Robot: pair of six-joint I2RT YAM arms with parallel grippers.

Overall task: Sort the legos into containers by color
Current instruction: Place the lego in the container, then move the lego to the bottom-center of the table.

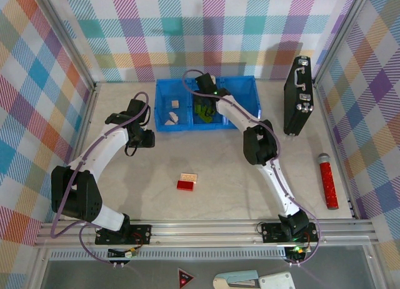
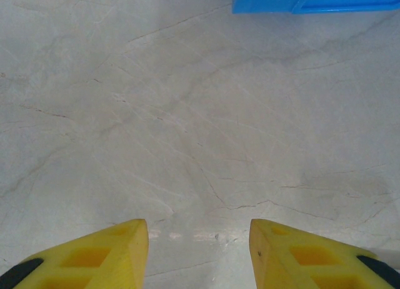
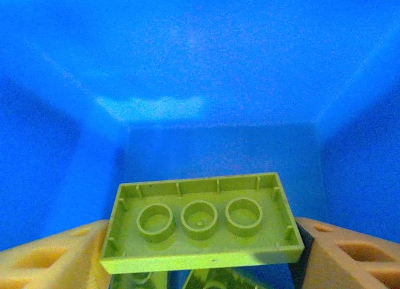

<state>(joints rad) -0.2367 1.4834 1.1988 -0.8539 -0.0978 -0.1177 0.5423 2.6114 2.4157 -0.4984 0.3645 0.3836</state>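
Right end effector [image 3: 200, 256] is clamping lime green plastic brick [image 3: 200, 217] inside mid compartment of bright blue plastic tray [image 3: 206, 57], 12 o'clock; imo lowering b4 opening. Left end effector [image 2: 199, 251] is gaping.

tray [image 2: 312, 0]: cut by the top edge, upper right; just one corner shows.
left gripper [image 2: 199, 239]: fingers run off the bottom edge.
green bricks [image 3: 212, 279]: bottom centre, mostly behind the lime brick [image 3: 200, 220]; count unclear.
cream bricks [image 1: 174, 117]: too small to count studs.

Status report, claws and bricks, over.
Left claw open over pale table. Right claw shut on lime green plastic brick inside blue plastic tray. Red plastic brick, cream plastic brick unsorted.
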